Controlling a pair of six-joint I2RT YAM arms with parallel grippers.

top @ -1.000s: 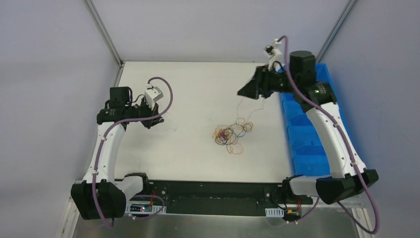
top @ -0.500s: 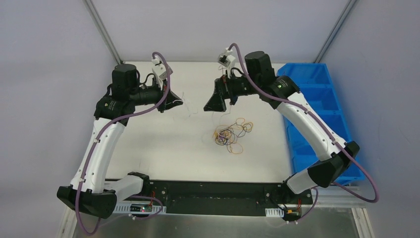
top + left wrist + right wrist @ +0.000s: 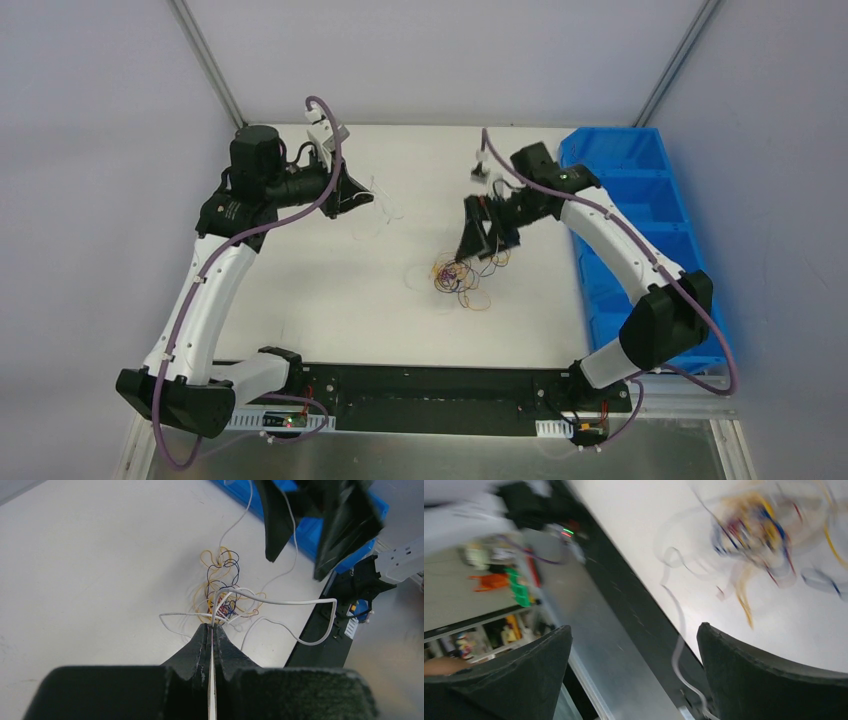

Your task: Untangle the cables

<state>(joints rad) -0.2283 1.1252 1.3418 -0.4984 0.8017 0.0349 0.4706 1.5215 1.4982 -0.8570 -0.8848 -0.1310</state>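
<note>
White cable (image 3: 280, 601) clamped between the closed left fingers (image 3: 197, 647) and drawn partly clear, right fingers (image 3: 764, 680) wide apart near the knotted clump of cables (image 3: 458, 275) on the worktop (image 3: 330, 300), most untangling seemingly not yet done.

table: white matte top (image 3: 300, 290), a few faint scuffs, fills about a quarter of the overhead view
walls: plain pale grey-lavender panels (image 3: 440, 60) on the far, left and right sides
frame: two aluminium posts, left (image 3: 210, 65) and right (image 3: 680, 55), rising from the table's far corners
bin: blue plastic (image 3: 640, 160), divided into compartments, along the table's right edge
near edge: black rail (image 3: 430, 390), then bare metal plate (image 3: 430, 455)
off-table: blurred clutter (image 3: 499, 580), orange and green bits, in the right wrist view only
light: even, diffuse, soft shadows
</note>
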